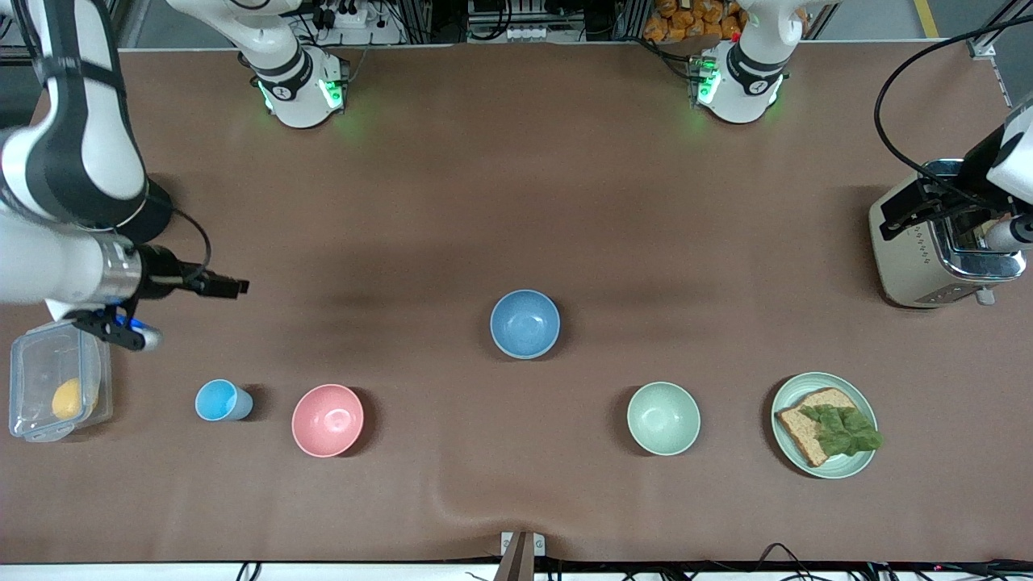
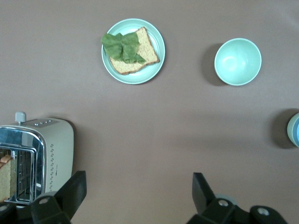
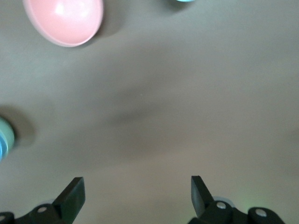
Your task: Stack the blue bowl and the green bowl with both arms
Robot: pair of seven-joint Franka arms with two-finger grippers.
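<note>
Both claws hang released above the counter (image 1: 516,202), each with its fingers spread wide and nothing between them. Right claw (image 3: 138,196): it is raised over the right arm's end of the counter, above bare brown surface, and its wrist view takes in the pink bowl (image 3: 64,21) and an edge of the blue bowl (image 3: 5,137). Left claw (image 2: 139,193): it is raised over the left arm's end of the counter, just beside the cream toaster (image 2: 39,158), which holds a slice of bread in one slot. The blue bowl sits upright near the middle of the counter, apart from every other object. The green bowl (image 1: 663,418) sits upright nearer to the front camera than the blue bowl and toward the left arm's end, well apart from it; neither bowl is touched by a claw, and the two are not yet stacked. Beside the green bowl, farther toward the left arm's end, a pale green plate (image 1: 825,425) carries a slice of brown bread (image 1: 807,424) topped with a lettuce leaf (image 1: 843,429). Toward the right arm's end, the pink bowl stands beside a small light-blue cup (image 1: 221,400), and a clear lidded container (image 1: 56,391) holding a yellow fruit lies at the counter's edge.
</note>
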